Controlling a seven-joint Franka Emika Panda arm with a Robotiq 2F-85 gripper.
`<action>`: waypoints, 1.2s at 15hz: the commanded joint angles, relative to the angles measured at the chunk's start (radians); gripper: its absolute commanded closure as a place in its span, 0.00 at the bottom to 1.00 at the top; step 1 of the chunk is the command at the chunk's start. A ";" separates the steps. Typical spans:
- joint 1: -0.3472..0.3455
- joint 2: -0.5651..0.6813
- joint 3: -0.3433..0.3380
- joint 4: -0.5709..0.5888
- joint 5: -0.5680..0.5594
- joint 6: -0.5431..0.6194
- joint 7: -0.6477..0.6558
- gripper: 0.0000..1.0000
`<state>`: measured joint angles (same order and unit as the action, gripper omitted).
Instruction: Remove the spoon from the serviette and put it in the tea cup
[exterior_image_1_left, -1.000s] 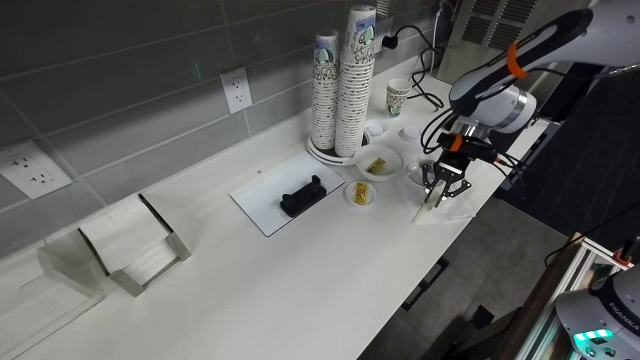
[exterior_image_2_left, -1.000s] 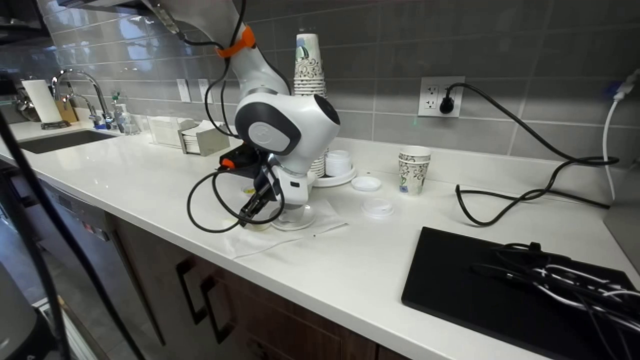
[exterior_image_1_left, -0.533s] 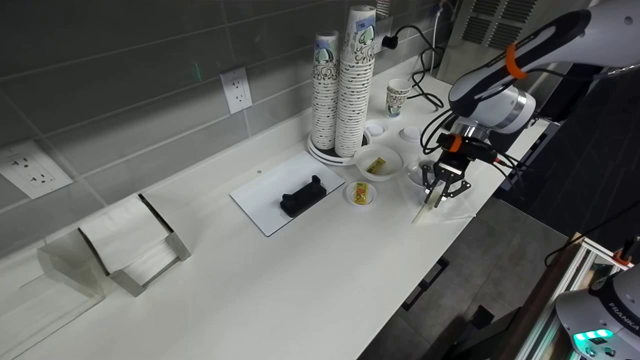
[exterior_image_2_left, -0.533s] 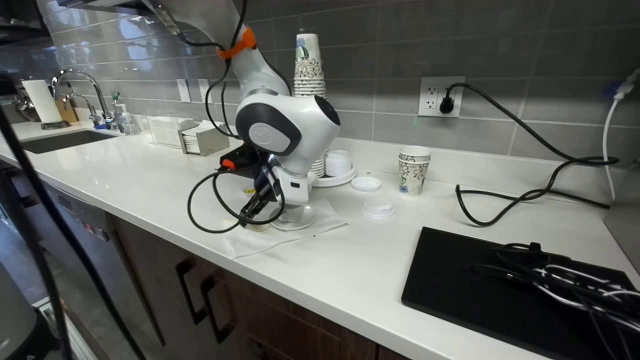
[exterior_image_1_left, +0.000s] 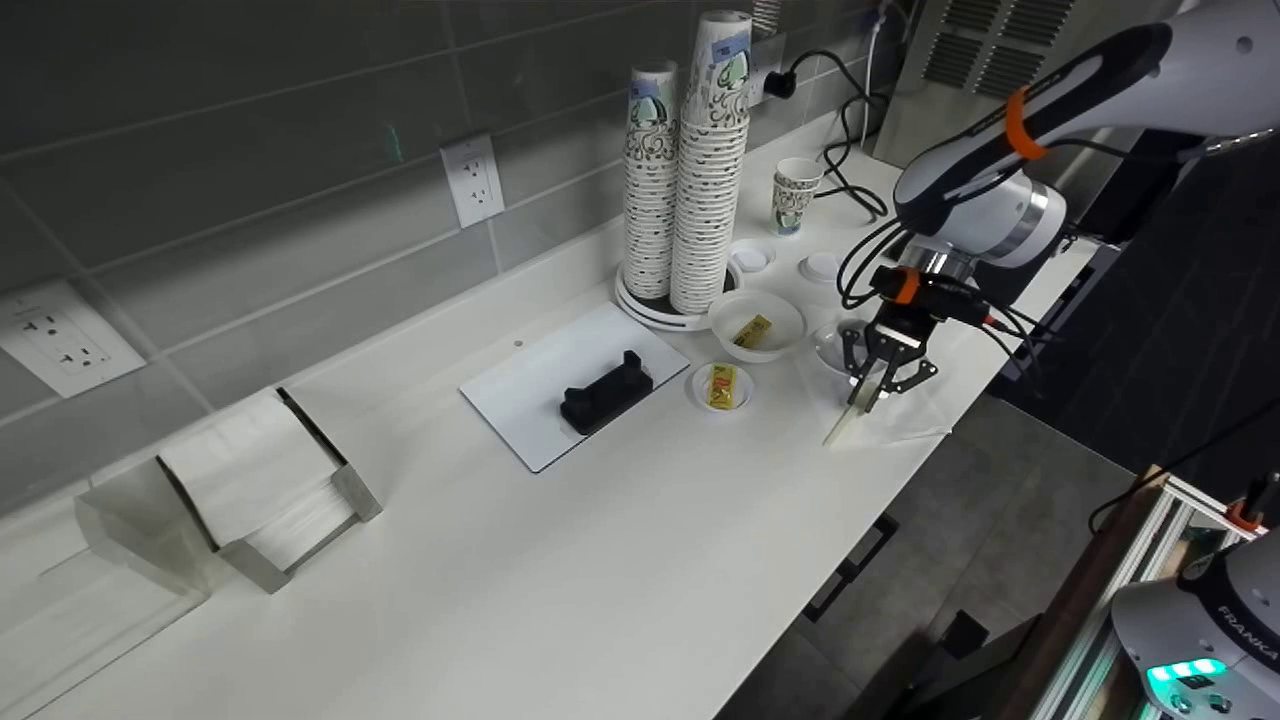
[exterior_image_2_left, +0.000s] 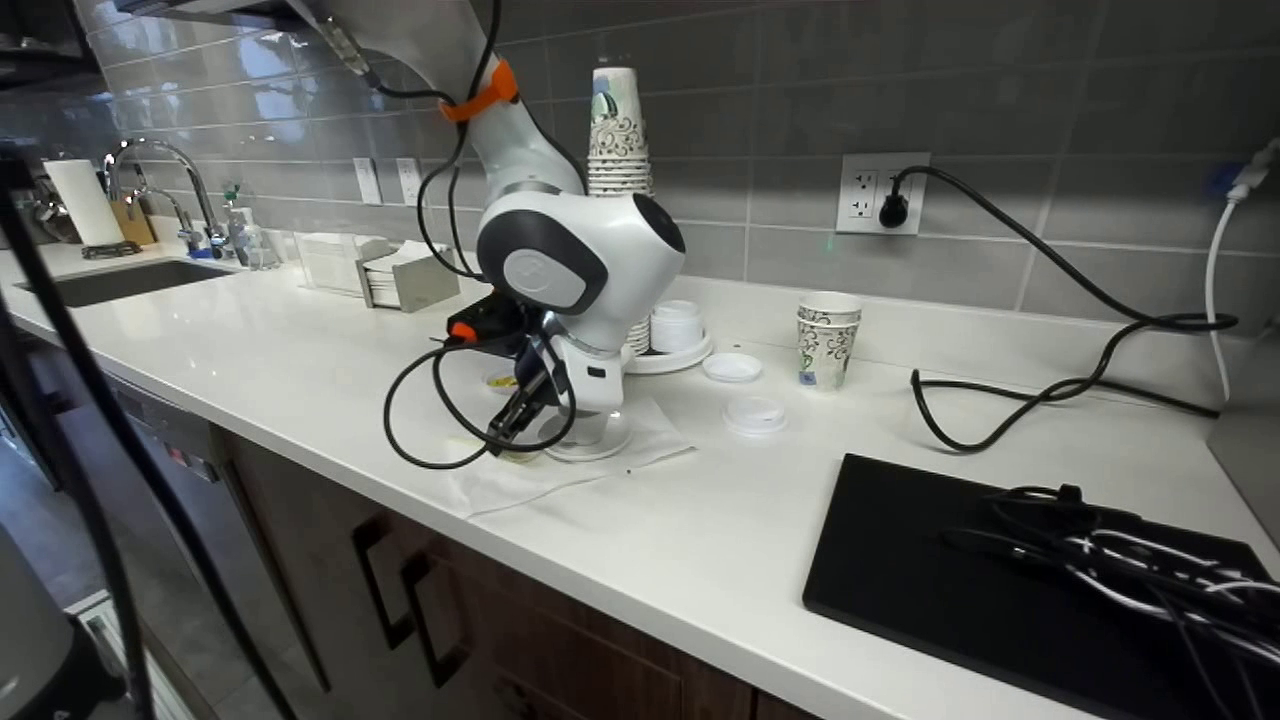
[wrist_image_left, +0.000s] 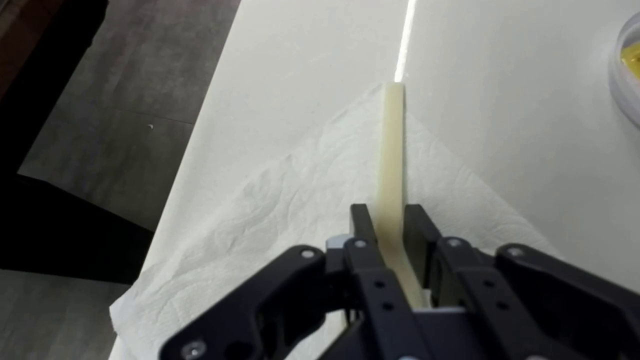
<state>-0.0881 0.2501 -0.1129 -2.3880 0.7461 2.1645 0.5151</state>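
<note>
Since a second ago, the finger gap has been narrowed and the gripper (wrist_image_left: 389, 206) nudged slightly; no shift seen in the spoon (wrist_image_left: 392, 150). Fingers (wrist_image_left: 419, 225) are now set one each side of its pale flat handle, drawn in close. Whether it is actually pinched can't be told. Spoon is lying on the serviette (wrist_image_left: 300, 190), handle tip at the napkin's corner; far end is hidden by the gripper. Tea cup (exterior_image_1_left: 828, 350) is just beside the gripper in an exterior view, partly blocked.

Read: grasp is being closed, alignment looks good, removal and drop-off not yet done. Firm contact should be confirmed before any lift. Risks: thin handle could be twisted in the grip, or paper picked up with it if the fingers are too low.
</note>
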 joint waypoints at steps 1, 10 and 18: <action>0.003 0.028 -0.001 0.024 0.021 0.006 0.008 0.72; 0.019 0.000 0.008 0.009 0.018 0.015 0.017 0.91; 0.025 -0.083 0.025 -0.029 0.041 0.000 -0.008 0.93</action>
<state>-0.0674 0.2325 -0.0931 -2.3798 0.7462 2.1650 0.5166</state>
